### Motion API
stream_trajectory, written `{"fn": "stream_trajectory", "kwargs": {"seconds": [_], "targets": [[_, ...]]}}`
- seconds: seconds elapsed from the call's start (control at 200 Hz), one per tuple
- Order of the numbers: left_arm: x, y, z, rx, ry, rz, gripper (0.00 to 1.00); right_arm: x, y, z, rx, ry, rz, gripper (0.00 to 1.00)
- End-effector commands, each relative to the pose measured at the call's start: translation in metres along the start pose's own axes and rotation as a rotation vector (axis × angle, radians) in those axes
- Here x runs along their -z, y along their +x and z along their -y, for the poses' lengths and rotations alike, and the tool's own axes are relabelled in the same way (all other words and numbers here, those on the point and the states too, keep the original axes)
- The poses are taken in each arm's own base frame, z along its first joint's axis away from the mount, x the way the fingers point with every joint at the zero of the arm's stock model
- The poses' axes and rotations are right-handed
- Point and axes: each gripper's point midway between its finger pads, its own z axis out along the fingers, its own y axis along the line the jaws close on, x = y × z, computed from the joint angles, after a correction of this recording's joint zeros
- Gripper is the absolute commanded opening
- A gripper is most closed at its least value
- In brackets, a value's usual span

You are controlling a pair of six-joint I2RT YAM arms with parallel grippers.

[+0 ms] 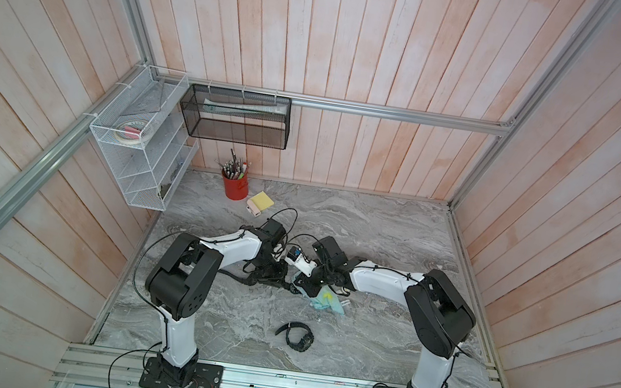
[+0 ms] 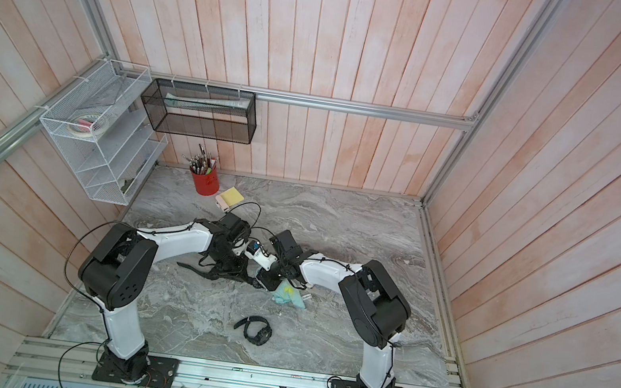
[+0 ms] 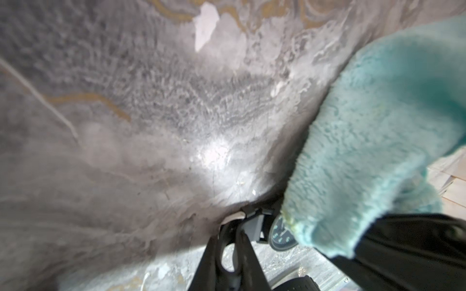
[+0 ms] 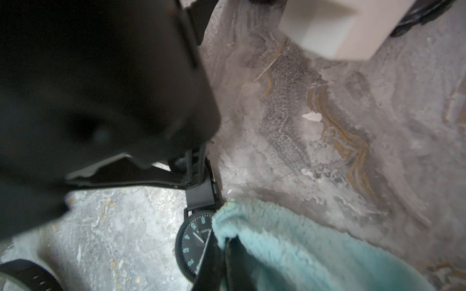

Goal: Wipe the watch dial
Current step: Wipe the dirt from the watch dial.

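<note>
the two arms meet low over the middle of the marble table [image 1: 398, 237]. the left gripper [image 3: 235, 226] has its jaws closed on the black strap [image 4: 201, 196] of the watch [image 4: 195, 241], right beside the case, so the dial [image 4: 193, 248] sits just past its fingertips, face up and close to the tabletop. the right gripper [image 4: 222, 253] is clamped shut on a fluffy teal cloth [image 4: 290, 249], and a fold of that cloth lies over one side of the dial, touching it; the other side, with its teal numerals and white hand, is uncovered. in both top views the held watch is partly hidden under the two wrists, and its strap and the cloth's loose end [image 1: 328, 302] trail out on the table. a second black watch [image 1: 296, 335] lies by itself nearer the front edge, well apart from both grippers.
</note>
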Motion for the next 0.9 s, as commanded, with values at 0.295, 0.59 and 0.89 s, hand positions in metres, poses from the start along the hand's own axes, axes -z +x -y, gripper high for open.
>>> {"fn": "stream_trajectory", "kwargs": {"seconds": [0.295, 0.59, 0.89], "targets": [[-0.005, -0.005, -0.007, 0.019, 0.023, 0.006, 0.18, 0.0, 0.039, -0.009, 0.0, -0.015, -0.166, 0.0], [-0.003, -0.007, -0.012, 0.04, 0.021, 0.02, 0.17, 0.007, 0.045, -0.025, 0.006, -0.075, -0.191, 0.0], [-0.001, -0.011, -0.01, 0.115, 0.093, 0.058, 0.17, 0.01, 0.047, -0.026, -0.001, -0.069, -0.2, 0.0]]}}
